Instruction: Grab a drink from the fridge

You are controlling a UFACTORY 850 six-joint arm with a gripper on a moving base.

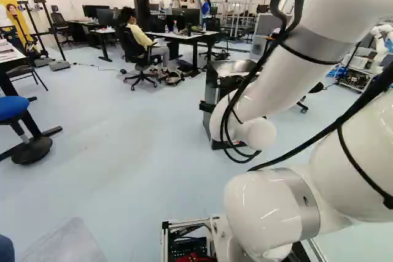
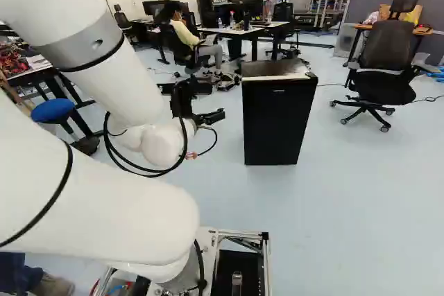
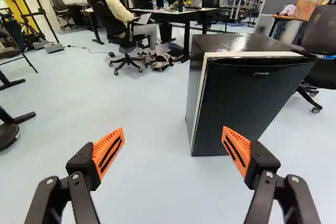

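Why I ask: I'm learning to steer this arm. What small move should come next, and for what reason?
Probably a short sideways shift of the gripper toward the fridge. Mostly floor shows between its open fingers, while the fridge stands ahead of only one of them. Its door looks shut, so lining up with that seems to come first.

Bright room light leaves a glare on the fridge top [image 3: 236,42].
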